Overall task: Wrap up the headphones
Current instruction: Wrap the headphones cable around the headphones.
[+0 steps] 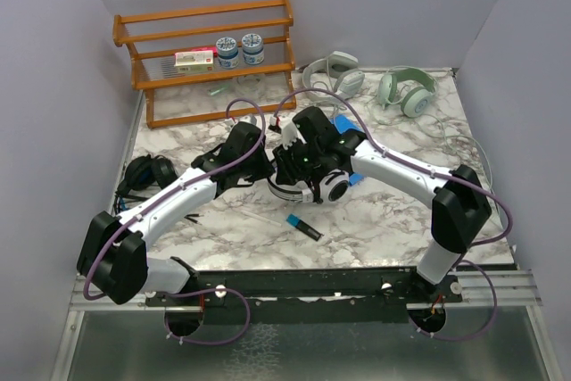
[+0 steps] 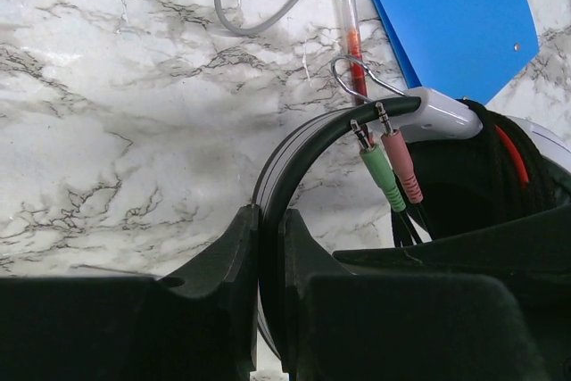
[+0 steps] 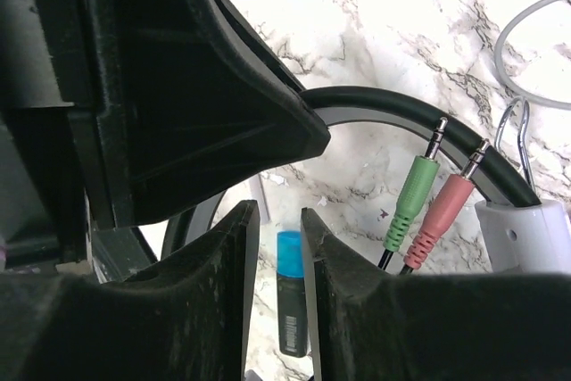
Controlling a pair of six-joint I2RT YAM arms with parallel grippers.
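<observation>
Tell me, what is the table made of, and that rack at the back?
The table looks like polished marble, white with grey veins, though it may be only a printed surface. The rack looks like varnished wood, with orange-brown, slightly shiny slats.

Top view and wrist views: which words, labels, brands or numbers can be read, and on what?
None can be read.
Print on the box on the wooden rack: too small to read.
Labels on the two jars beside it: too blurred.
On the marker: no text visible.
</observation>
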